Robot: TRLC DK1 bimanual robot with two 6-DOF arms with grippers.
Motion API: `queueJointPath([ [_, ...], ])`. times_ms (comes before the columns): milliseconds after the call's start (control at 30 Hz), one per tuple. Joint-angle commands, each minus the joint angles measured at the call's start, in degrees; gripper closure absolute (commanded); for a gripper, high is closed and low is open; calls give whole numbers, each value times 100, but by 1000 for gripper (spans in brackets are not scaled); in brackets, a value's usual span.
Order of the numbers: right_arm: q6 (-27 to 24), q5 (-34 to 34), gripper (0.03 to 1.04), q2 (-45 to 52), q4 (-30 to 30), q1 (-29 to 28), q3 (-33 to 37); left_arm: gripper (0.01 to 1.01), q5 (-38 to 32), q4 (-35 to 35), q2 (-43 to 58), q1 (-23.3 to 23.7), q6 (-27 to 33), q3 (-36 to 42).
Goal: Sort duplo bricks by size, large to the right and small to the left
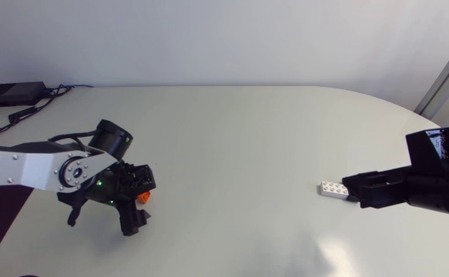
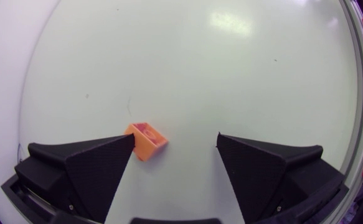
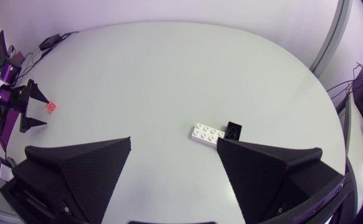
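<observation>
Orange plastic brick [image 2: 146,140], small, lies on the white table [image 2: 231,74] against one fingertip of the wide-open left gripper [image 2: 175,135], not gripped; the right gripper [image 3: 174,139] gapes empty; a long white studded brick [image 3: 207,133] and a small black brick [image 3: 233,130] touch each other just ahead of one of its fingers.

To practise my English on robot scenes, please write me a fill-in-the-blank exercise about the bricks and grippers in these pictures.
1. The orange brick lies against only ____ finger of the left gripper.
2. The right gripper is ____ and holds nothing.
3. Of the white brick and the black brick, the ____ one is longer.

Missing words: one; open; white.
</observation>
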Motion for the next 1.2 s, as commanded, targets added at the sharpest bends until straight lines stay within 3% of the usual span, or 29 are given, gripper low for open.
queueJointPath([
  [0,-157,52,70,-80,-165,-96,-111,123,63,78,529,-11,-56,203],
  [267,-324,34,70,-186,-280,-290,-129,146,19,360,1091,340,111,537],
  [567,-341,8,70,-133,-209,-290,-155,143,11,316,696,877,436,572],
  [933,-403,-19,70,-247,-280,-369,-146,85,28,281,-368,806,287,625],
  [1167,-473,-54,70,-379,-95,-571,-146,56,19,254,-1879,472,-346,203],
])
